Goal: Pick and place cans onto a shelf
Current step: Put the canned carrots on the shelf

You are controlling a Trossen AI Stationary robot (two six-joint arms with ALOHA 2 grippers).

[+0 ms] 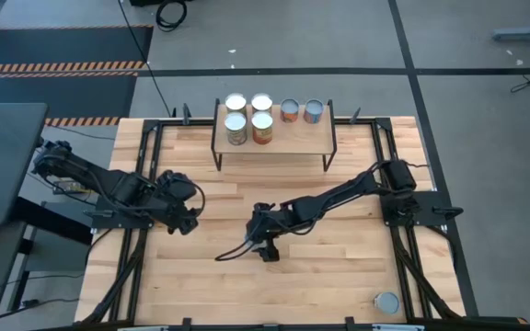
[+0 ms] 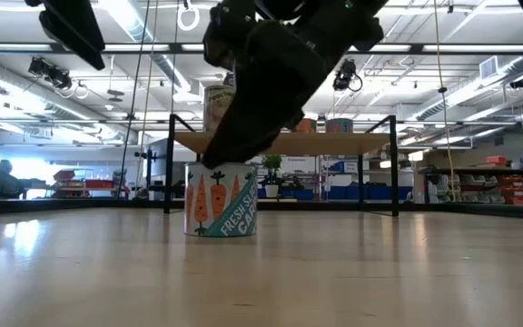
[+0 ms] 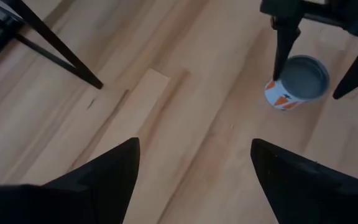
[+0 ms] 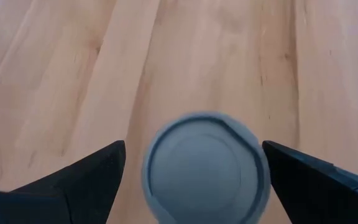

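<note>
So the can I'm going for right now is the carrot-label can [image 2: 221, 200], standing upright on the tabletop [image 1: 339, 248] around mid-table, in front of the shelf [image 1: 288, 138]. My right gripper [image 4: 191, 177] is right over it with the fingers spread wide, one on each side of the lid and not touching yet as far as I can tell. Looks like the grab step to me: lined up, not closed.

Next move I'd say is drop a bit lower so the fingers sit around the can's side, squeeze, then lift high enough to clear the shelf edge.

Shelf already has six cans [image 1: 262, 119] on it, four bunched at the left end and two more beside them, so the front right part is the free spot.

One more stray can [image 1: 387, 302] is sitting way off near the front right corner of the table.

Left gripper [image 3: 194, 165] is parked off to the left side, fingers apart, holding nothing.
</note>
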